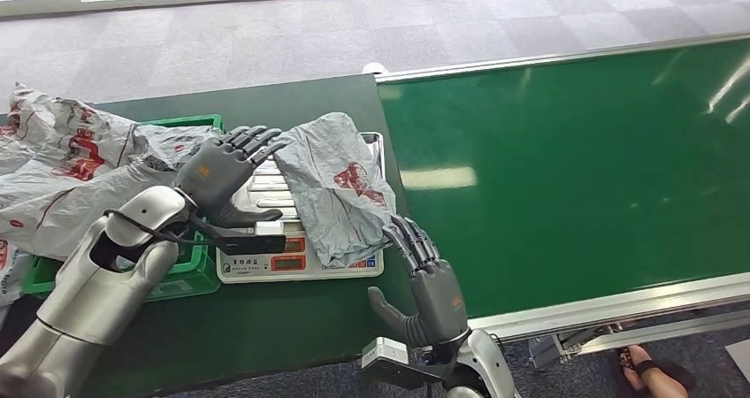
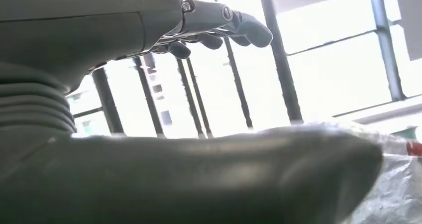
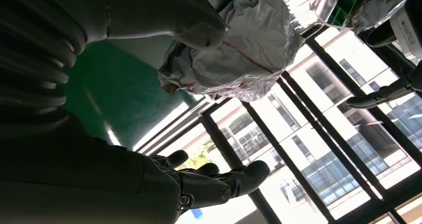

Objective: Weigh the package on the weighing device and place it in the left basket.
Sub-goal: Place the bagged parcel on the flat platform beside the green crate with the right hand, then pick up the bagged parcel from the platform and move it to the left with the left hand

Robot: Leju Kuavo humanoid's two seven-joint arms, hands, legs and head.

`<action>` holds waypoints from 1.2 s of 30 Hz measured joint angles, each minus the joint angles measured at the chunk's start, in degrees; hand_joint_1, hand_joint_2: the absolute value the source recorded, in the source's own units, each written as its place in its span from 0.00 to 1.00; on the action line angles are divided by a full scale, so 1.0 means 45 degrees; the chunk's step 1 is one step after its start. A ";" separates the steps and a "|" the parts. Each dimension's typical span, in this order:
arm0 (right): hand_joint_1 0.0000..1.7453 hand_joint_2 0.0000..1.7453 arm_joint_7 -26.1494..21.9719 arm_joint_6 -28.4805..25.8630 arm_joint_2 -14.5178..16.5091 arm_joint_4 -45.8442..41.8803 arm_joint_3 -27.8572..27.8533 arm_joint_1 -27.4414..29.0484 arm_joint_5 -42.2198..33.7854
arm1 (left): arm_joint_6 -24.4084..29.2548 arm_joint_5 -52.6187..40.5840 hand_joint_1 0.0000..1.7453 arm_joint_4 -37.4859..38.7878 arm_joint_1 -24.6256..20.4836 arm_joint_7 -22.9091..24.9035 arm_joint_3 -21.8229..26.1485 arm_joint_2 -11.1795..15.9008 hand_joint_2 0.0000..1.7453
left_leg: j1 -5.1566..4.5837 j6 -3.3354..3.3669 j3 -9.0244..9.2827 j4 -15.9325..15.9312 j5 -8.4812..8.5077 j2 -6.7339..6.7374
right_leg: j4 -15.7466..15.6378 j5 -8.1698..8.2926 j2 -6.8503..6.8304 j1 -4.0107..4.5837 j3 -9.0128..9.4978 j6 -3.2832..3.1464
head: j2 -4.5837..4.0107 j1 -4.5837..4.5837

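Resting on weighing scale [image 1: 301, 261], grey package [image 1: 336, 186], long axis running away from robot; left robot hand [image 1: 225, 170] open just beside, to the left; right robot hand [image 1: 424, 270] open, empty.

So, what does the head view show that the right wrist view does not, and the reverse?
Head view alone: the scale with the grey package lying on it, the green basket and the green conveyor belt. Right wrist view alone: bright window frames behind the package. Both share the package, the open right robot hand and the open left robot hand.
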 joint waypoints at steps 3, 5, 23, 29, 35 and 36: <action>0.00 1.00 -0.0107 -0.0081 -0.0080 -0.0057 -0.0004 0.0133 -0.0147 | -0.0877 0.0490 0.00 0.0714 -0.1517 -0.0165 -0.1452 0.0324 1.00 | -0.0001 0.0000 -0.0002 0.0000 0.0000 0.0003 | 0.0000 0.0003 0.0000 -0.0003 0.0001 0.0000 | 0.0000 0.0000; 0.00 1.00 -0.0114 -0.0111 -0.0091 -0.0064 -0.0004 0.0130 -0.0242 | -0.1148 0.0723 0.00 0.1221 -0.2225 -0.0229 -0.2425 0.0345 1.00 | -0.0003 0.0000 -0.0001 0.0000 0.0000 0.0001 | 0.0000 0.0003 0.0001 -0.0005 0.0002 0.0000 | 0.0000 0.0001; 0.00 1.00 -0.0379 -0.0676 -0.0143 0.0260 0.0154 0.0050 -0.1057 | -0.0750 0.2882 0.00 0.5341 -0.3817 -0.0569 -0.6308 -0.2349 1.00 | -0.0006 0.0001 -0.0014 0.0002 -0.0001 -0.0010 | -0.0001 0.0003 -0.0004 -0.0010 0.0002 0.0001 | 0.0000 0.0003; 0.00 1.00 -0.0508 -0.0895 -0.0272 0.0756 0.0482 -0.0155 -0.1552 | -0.0370 0.3610 0.00 0.6564 -0.3802 -0.0562 -0.6372 -0.3255 1.00 | -0.0006 0.0002 -0.0019 0.0002 0.0000 -0.0014 | -0.0001 0.0003 -0.0006 -0.0010 0.0002 0.0002 | 0.0000 0.0001; 0.00 1.00 -0.0544 -0.0957 -0.0278 0.1190 0.0852 -0.0482 -0.1809 | 0.0032 0.4024 0.52 0.7756 -0.3733 -0.0525 -0.6342 -0.3982 1.00 | -0.0005 0.0003 -0.0020 0.0001 0.0001 -0.0017 | 0.0000 0.0003 -0.0008 -0.0009 0.0002 0.0002 | 0.0000 0.0004; 0.00 1.00 -0.0559 -0.0980 -0.0281 0.1270 0.0899 -0.0543 -0.1880 | 0.0099 0.4027 0.77 0.7940 -0.3711 -0.0524 -0.6337 -0.4084 1.00 | -0.0005 0.0003 -0.0021 0.0001 0.0001 -0.0016 | 0.0000 0.0003 -0.0008 -0.0010 0.0002 0.0002 | 0.0000 0.0005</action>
